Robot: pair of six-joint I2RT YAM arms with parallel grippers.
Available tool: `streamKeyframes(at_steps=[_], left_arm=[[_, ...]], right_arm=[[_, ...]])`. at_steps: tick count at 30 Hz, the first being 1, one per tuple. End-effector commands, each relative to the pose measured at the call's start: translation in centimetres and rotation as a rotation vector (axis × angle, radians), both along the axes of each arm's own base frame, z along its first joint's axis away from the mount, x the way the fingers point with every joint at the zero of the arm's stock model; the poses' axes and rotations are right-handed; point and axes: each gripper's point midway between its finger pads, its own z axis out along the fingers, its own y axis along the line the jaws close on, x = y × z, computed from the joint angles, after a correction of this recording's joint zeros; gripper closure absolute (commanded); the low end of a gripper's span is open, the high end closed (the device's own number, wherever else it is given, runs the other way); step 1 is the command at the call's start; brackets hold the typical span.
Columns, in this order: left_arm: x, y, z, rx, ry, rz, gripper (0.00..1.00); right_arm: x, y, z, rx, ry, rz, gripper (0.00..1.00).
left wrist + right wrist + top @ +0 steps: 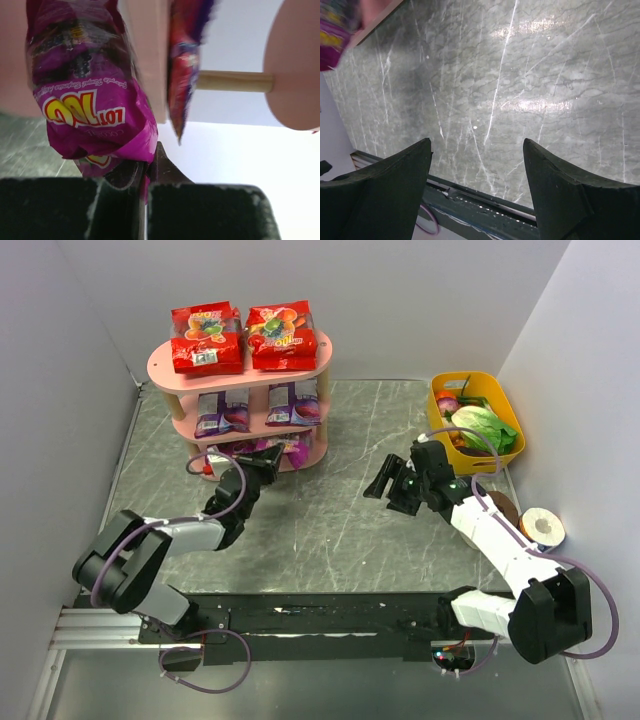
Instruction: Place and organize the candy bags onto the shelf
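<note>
The pink three-tier shelf (160, 368) stands at the back left. Two red candy bags (207, 338) (281, 335) lie on its top tier, and two blue-violet bags (221, 413) (293, 403) on the middle tier. My left gripper (264, 462) reaches into the bottom tier, shut on the lower edge of a magenta-purple bag (294, 450). In the left wrist view that bag (90, 100) hangs from my gripper (145, 167), beside a shelf wall (295, 65) and a wooden post (235, 81). My right gripper (385, 488) is open and empty over the table, as the right wrist view (477, 145) also shows.
A yellow tub (492, 462) with green vegetables stands at the back right. A tape roll (544, 527) and a brown disc (500, 508) lie near the right arm. Grey walls close in on the left, back and right. A second bag's edge (184, 65) hangs next to the held one.
</note>
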Motion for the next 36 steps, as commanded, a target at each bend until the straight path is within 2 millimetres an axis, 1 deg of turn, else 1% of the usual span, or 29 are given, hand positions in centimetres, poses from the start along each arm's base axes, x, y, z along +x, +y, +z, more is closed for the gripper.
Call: streamKeyframes(at_steps=[1, 4, 5, 8, 9, 11, 12, 14, 15, 16, 18, 20, 21, 22, 24, 25, 26, 27, 28, 30, 36], left_arm=[[0.1, 0.7, 8.5, -0.103, -0.197, 0.043, 0.99], [0.5, 0.6, 6.9, -0.099, -0.161, 0.049, 0.99], [0.7, 0.4, 5.3, -0.102, -0.13, 0.047, 0.99], [0.8, 0.3, 4.1, -0.138, -0.129, 0.05, 0.99], [1.2, 0.3, 2.7, -0.137, -0.105, 0.06, 0.99], [1.5, 0.7, 1.8, -0.168, -0.089, 0.092, 0.99], [1.8, 0.7, 0.6, -0.162, -0.071, 0.099, 0.99], [2.0, 0.7, -0.1, -0.181, -0.057, 0.111, 0.99], [2.2, 0.6, -0.9, -0.175, -0.039, 0.112, 0.99], [2.4, 0.5, -1.1, -0.174, -0.032, 0.114, 0.99], [2.5, 0.2, -2.3, -0.144, 0.01, 0.125, 0.99], [2.9, 0.2, -2.8, -0.143, 0.042, 0.15, 0.99], [3.0, 0.4, -4.5, -0.108, 0.107, 0.167, 0.99], [3.3, 0.4, -4.6, -0.149, 0.14, 0.189, 0.99], [3.5, 0.7, -6.2, -0.116, 0.209, 0.229, 0.99], [3.9, 0.4, -5.8, -0.118, 0.212, 0.232, 0.99], [4.1, 0.2, -6.0, -0.113, 0.223, 0.237, 0.99], [4.1, 0.3, -7.2, -0.081, 0.266, 0.248, 0.99], [4.6, -0.2, -6.8, -0.11, 0.277, 0.252, 0.99], [4.8, -0.4, -7.8, -0.106, 0.316, 0.26, 0.99], [5.4, -0.7, -10.0, -0.151, 0.376, 0.274, 0.99]], right_arm=[[0.0, -0.4, 0.7, 0.005, -0.032, 0.003, 0.2], [-0.1, -0.5, 0.5, 0.006, -0.024, 0.005, 0.2], [-0.1, -0.5, 0.5, 0.008, -0.021, 0.004, 0.2], [-0.1, -0.6, 0.5, 0.002, -0.02, 0.008, 0.2], [-0.1, -0.6, 0.6, 0.001, -0.024, 0.008, 0.2], [-0.2, -0.6, 0.6, -0.002, -0.023, 0.011, 0.2], [-0.2, -0.7, 0.5, -0.002, -0.02, 0.011, 0.2], [-0.3, -0.7, 0.5, -0.005, -0.017, 0.011, 0.2], [-0.3, -0.8, 0.5, -0.006, -0.017, 0.01, 0.2], [-0.3, -0.8, 0.4, -0.008, -0.016, 0.009, 0.2], [-0.4, -0.8, 0.3, -0.01, -0.013, 0.008, 0.2], [-0.4, -0.9, 0.2, -0.013, -0.009, 0.006, 0.2], [-0.4, -0.9, 0.2, -0.012, -0.011, 0.006, 0.2], [-0.3, -1.0, 0.2, -0.013, -0.009, 0.004, 0.2], [-0.3, -1.0, 0.1, -0.012, -0.007, 0.003, 0.2], [-0.3, -1.0, 0.0, -0.013, -0.006, 0.003, 0.2], [-0.3, -1.0, 0.0, -0.014, -0.005, 0.003, 0.2], [-0.3, -1.0, -0.1, -0.015, 0.0, 0.0, 0.2], [-0.3, -1.0, 0.0, -0.013, -0.004, 0.0, 0.2], [-0.2, -1.1, 0.0, -0.013, -0.004, -0.003, 0.2], [-0.2, -1.7, -0.1, -0.021, -0.003, -0.018, 0.2]])
